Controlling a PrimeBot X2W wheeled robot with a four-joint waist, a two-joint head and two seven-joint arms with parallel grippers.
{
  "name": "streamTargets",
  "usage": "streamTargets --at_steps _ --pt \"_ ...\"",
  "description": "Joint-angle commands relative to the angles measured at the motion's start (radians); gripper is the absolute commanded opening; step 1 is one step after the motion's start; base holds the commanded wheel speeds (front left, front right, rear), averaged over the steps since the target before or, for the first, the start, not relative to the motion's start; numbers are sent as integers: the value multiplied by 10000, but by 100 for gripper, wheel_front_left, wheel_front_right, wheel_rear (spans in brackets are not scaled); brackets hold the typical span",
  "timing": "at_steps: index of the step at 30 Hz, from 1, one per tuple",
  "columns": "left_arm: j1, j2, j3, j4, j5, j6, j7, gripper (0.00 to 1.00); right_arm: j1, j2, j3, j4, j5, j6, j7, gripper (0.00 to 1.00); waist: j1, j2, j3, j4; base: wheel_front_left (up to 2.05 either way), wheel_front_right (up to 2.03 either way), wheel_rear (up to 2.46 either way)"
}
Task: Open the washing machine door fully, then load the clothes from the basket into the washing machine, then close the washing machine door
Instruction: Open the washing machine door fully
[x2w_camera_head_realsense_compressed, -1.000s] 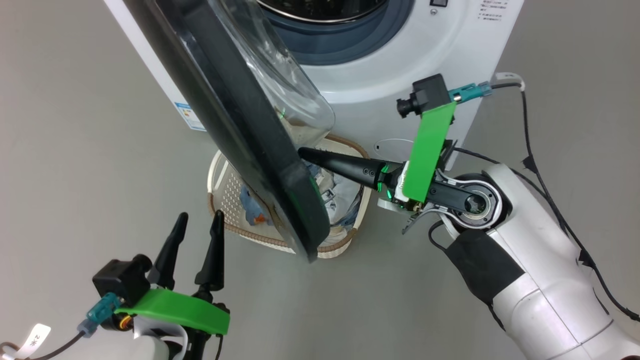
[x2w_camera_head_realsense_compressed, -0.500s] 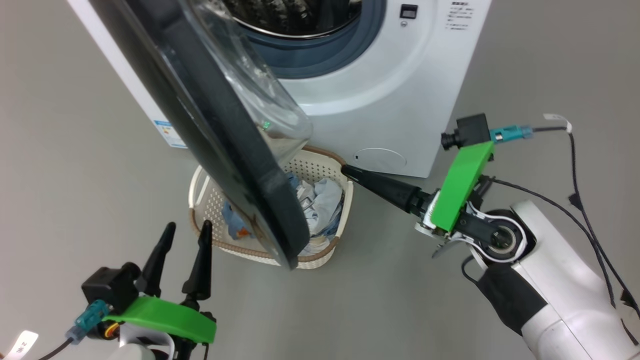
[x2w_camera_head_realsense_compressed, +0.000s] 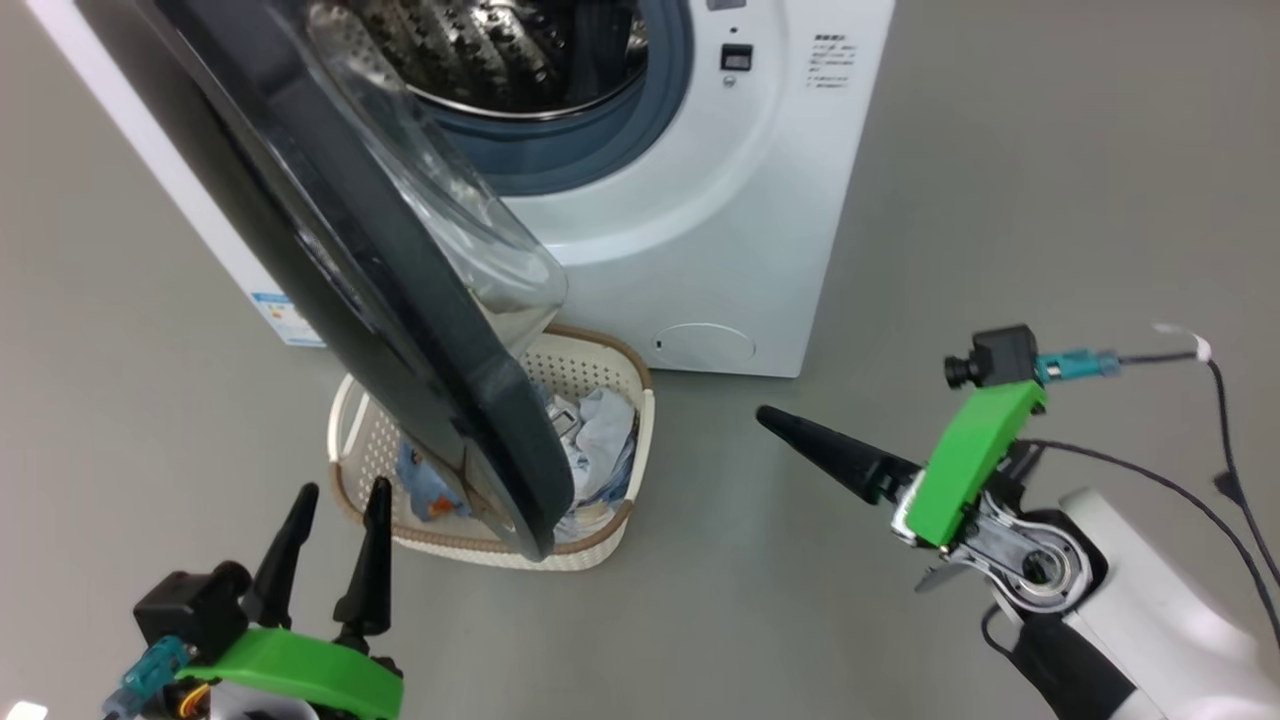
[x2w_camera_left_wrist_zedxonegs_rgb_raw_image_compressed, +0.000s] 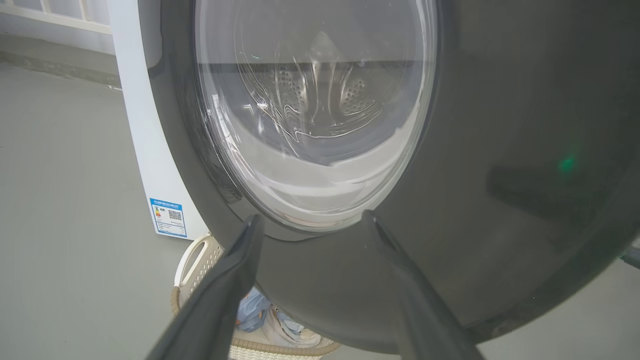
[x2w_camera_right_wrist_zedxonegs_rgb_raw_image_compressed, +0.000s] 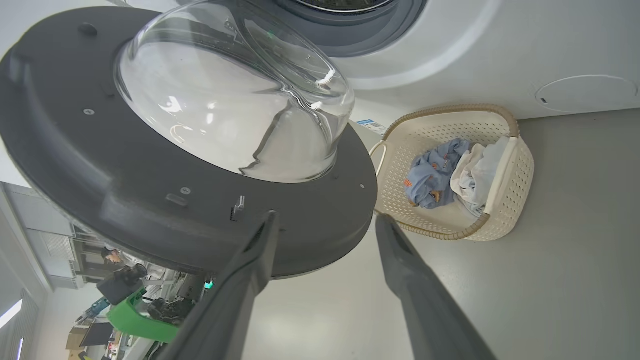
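Grey floor (x2w_camera_head_realsense_compressed: 1000, 200) is carrying the basket (x2w_camera_head_realsense_compressed: 600, 336) of clothes (x2w_camera_head_realsense_compressed: 600, 440) beneath the swung-out door (x2w_camera_head_realsense_compressed: 400, 330); right gripper (x2w_camera_head_realsense_compressed: 770, 418) is retreating from its edge, jaws apart, empty, like the left gripper (x2w_camera_head_realsense_compressed: 344, 487); loading is probably coming.

Floor condition: plain grey, two items standing on it.
The floor (x2w_camera_head_realsense_compressed: 1000, 200) is a smooth, even, matte grey surface. The washing machine (x2w_camera_head_realsense_compressed: 700, 230) stands upright on it, white base flat to the surface. The basket (x2w_camera_head_realsense_compressed: 640, 460) sits upright on the floor just in front of the machine's lower front, toward the robot's left. Whether basket and machine touch cannot be determined.
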Motion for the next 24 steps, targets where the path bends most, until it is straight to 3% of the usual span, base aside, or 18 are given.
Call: streamTargets --at_steps 1,18,24 --pt "-27 301 412 -235 15 -16 -65 100 234 -126 149 -235 -68 19 -291 100 0 -1 -185 -201 0 0 0" --pt "475 415 784 -303 66 -16 -65 100 1086 -1373 791 292 -407 19 -2704 100 0 -1 -465 -845 0 0 0" --pt "573 418 866 -264 84 -16 -65 100 1190 -1733 1294 899 -950 19 -4235 100 0 -1 -557 -946 0 0 0"
